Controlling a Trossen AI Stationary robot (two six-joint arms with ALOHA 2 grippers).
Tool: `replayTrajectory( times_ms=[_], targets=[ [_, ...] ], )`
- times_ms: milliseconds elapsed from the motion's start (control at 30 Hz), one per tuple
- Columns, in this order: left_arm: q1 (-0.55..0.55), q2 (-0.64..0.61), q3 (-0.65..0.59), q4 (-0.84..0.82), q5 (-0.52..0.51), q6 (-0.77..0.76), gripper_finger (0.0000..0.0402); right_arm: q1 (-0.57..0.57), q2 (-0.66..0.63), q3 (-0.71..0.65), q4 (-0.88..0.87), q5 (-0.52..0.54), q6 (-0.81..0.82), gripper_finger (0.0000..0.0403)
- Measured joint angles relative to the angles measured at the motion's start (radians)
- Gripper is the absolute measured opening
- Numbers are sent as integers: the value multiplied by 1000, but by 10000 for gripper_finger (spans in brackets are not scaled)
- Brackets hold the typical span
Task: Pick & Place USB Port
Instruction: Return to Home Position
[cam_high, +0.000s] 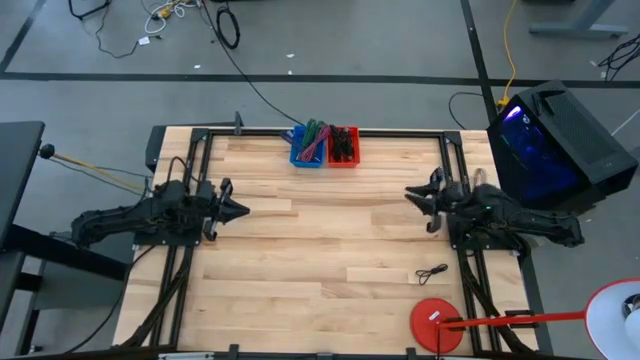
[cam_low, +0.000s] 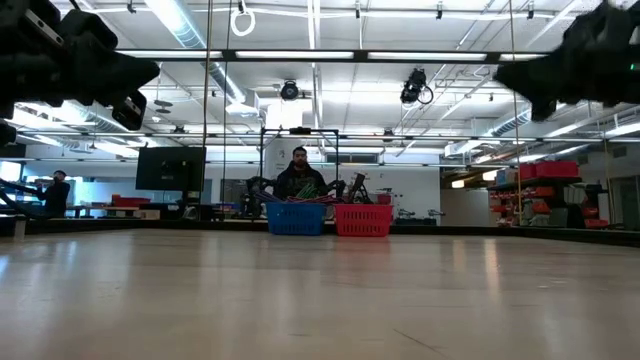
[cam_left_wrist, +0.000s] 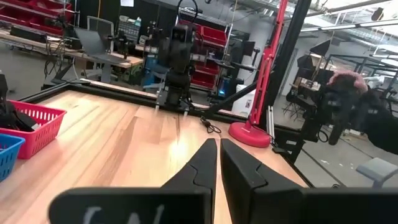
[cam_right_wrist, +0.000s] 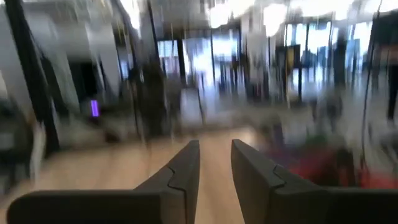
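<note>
Pale butcher-block planks, glued in long strips, form the table (cam_high: 320, 250), which sits inside a black metal frame. At the upper middle of the high view, against the far rail, stands the blue bin (cam_high: 306, 162), a small latticed plastic basket. The charger cables (cam_high: 313, 140) lie bundled inside it, with green, purple and pink strands crossing above its rim. Touching its right side is a matching red bin (cam_high: 343, 161) with dark items in it.

The left gripper (cam_high: 238, 210) hovers over the left-centre of the table, well apart from the bins. Its two dark, wedge-shaped fingers (cam_left_wrist: 202, 168) are drawn almost together, with only a thin slit between them and nothing held. Pale marks on the wrist body are too blurred to read. The right gripper (cam_high: 412, 195) hangs over the right-centre, facing the left one. Its fingers (cam_right_wrist: 180, 174) stand clearly parted and hold nothing.

Farther out, a thin black cable (cam_high: 432, 272) lies loose at the lower right of the table, near a round red lamp base (cam_high: 436, 324). A black computer case (cam_high: 560, 140) glowing blue sits off the table at the upper right. In the low view, a person (cam_low: 300, 175) sits beyond the bins.
</note>
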Motion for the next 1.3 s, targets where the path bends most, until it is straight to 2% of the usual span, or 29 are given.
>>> replayTrajectory(
  times_ms=[67,100,333,700,833,1000,1300],
  targets=[
    [0,0,0,-1,0,0,23,0,2,0,-141,-1,0,95],
    [0,0,0,-2,0,0,23,0,9,-1,-158,-10,-2,95],
    [0,7,0,-20,0,0,23,24,93,-7,-147,-63,1,95],
    [0,21,0,-27,-2,0,23,44,234,-7,-146,-64,0,95],
    [0,20,0,-17,0,0,23,45,232,-7,-95,-54,0,95],
    [0,20,-2,12,2,0,23,45,219,-6,98,-53,0,95],
    [0,20,-2,31,2,0,23,45,221,-7,45,-53,0,95]
  ],
)
